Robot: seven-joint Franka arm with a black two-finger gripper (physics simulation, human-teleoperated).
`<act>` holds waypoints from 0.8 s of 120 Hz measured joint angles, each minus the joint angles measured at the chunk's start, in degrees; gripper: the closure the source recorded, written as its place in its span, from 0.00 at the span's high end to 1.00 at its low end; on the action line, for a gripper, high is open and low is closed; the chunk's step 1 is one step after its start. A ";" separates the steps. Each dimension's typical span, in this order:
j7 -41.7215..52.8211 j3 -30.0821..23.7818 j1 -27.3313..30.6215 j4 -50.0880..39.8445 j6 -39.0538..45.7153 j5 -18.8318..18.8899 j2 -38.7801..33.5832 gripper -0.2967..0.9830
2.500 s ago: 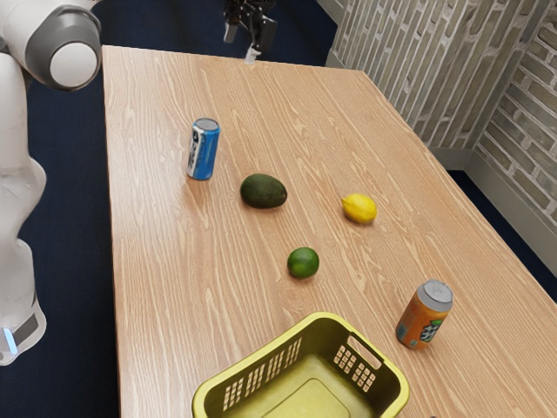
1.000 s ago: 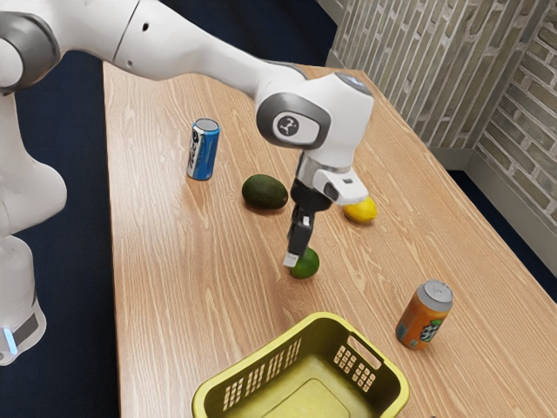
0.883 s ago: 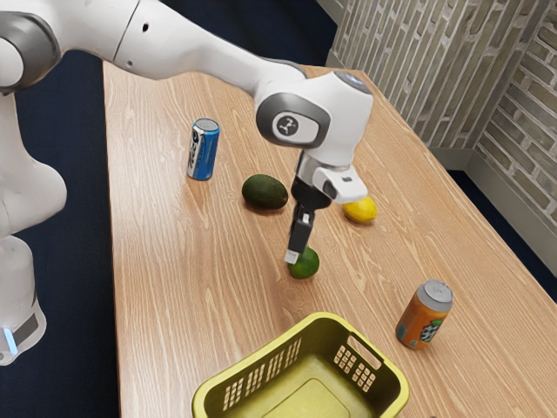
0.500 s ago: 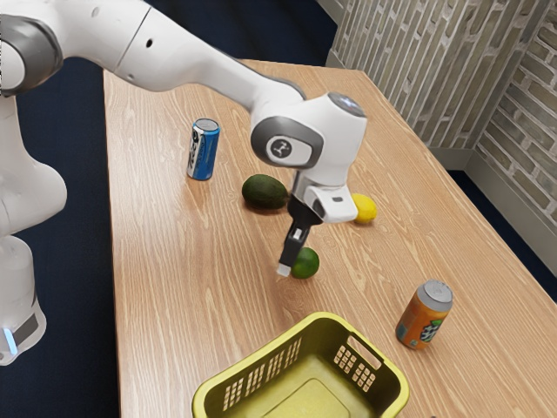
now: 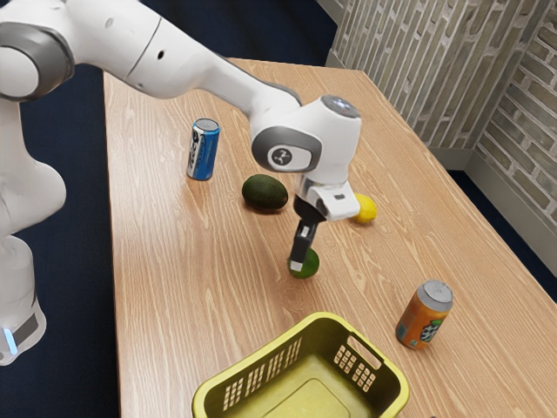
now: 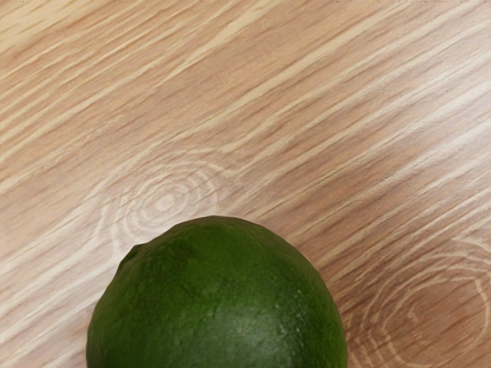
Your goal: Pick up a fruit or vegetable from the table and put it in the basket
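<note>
My gripper (image 5: 298, 259) points down at the green lime (image 5: 312, 262) in the exterior view, its lower end overlapping the lime's left part. Whether it touches the lime cannot be made out. In the wrist view the lime (image 6: 219, 303) is large, just under my hand, resting on the wooden table (image 6: 253, 123). The dark avocado (image 5: 265, 192) lies beyond it, and the yellow lemon (image 5: 365, 209) is partly covered by my hand. The olive-yellow basket (image 5: 252, 367) stands at the exterior view's bottom.
A blue can (image 5: 204, 150) stands upright past the avocado toward the exterior view's left. An orange can (image 5: 424, 315) is upright to the right of the basket. Bare table (image 5: 191, 270) lies between the lime and the table's left edge.
The arm has come in over the table since the oldest picture. Over the last half second my gripper shifted slightly toward the exterior view's right, across the lime, which stays in place.
</note>
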 joint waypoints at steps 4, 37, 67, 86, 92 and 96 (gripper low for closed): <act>0.14 -0.01 0.26 -0.03 0.47 -0.06 0.32 0.75; 1.04 -0.41 -2.65 0.18 4.05 -1.19 3.59 0.75; 1.55 -0.44 -2.08 0.01 5.13 -1.55 4.52 0.67; 0.79 -0.27 -1.48 0.28 5.47 -1.03 4.44 0.52; 0.54 -0.09 -1.24 0.85 5.51 -0.81 4.42 0.50; 0.54 0.24 -1.06 3.21 4.60 -0.75 4.63 0.47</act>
